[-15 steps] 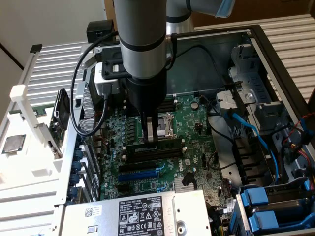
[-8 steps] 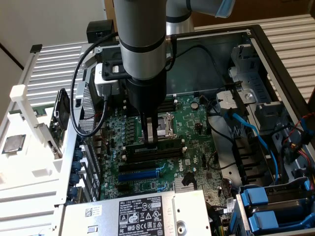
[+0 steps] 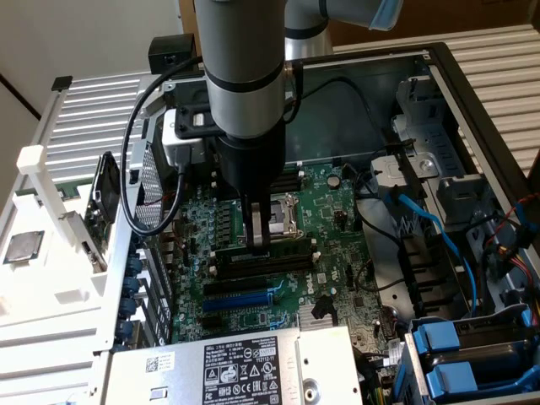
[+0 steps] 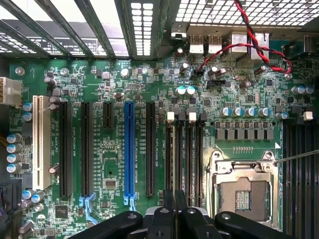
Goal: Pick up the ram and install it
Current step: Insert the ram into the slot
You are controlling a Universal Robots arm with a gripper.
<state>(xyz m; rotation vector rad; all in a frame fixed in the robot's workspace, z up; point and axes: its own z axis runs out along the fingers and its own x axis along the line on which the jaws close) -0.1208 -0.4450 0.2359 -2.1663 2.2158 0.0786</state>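
Jaws [image 3: 260,239] pinched shut on the ram [image 3: 263,255], holding it upright over black memory slots [image 3: 268,268] beside the processor socket [image 3: 283,218], inside the open computer case [image 3: 439,76].

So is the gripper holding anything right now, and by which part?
Yes, the ram. The gripper is down at the memory slots beside the CPU socket; the ram is held between its closed jaws.
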